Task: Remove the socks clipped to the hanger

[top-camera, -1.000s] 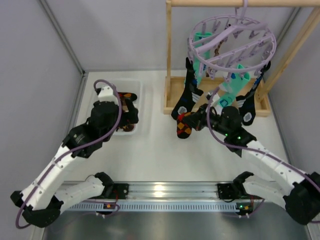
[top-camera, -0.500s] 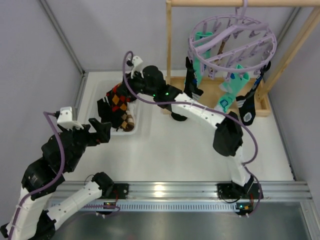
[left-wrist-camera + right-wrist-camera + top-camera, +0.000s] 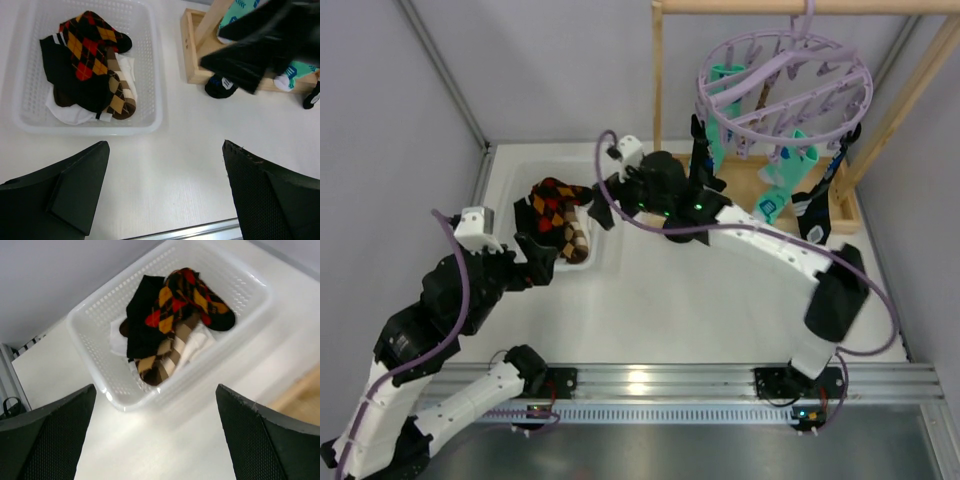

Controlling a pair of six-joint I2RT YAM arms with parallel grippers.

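Note:
The pale-purple hanger (image 3: 785,85) hangs from the wooden rack's top bar at the back right. Clipped to it are mint-green socks (image 3: 783,178) and dark socks with blue patches (image 3: 817,215). A black sock with orange-red argyle diamonds (image 3: 555,200) (image 3: 85,50) (image 3: 185,295) lies on other socks in the white basket (image 3: 525,180). My right gripper (image 3: 598,205) (image 3: 155,435) stands open and holds nothing, at the basket's right side. My left gripper (image 3: 542,258) (image 3: 165,195) is open over bare table in front of the basket.
The wooden rack's base frame (image 3: 750,210) (image 3: 200,50) stands right of the basket (image 3: 155,75) (image 3: 90,350). My right arm stretches across the table's middle, its elbow (image 3: 840,290) at the right. A metal rail (image 3: 650,385) runs along the near edge.
My right gripper carried the argyle sock from the rack to the basket, opened, and the sock now lies there. My left arm drew back from the basket toward the near left.

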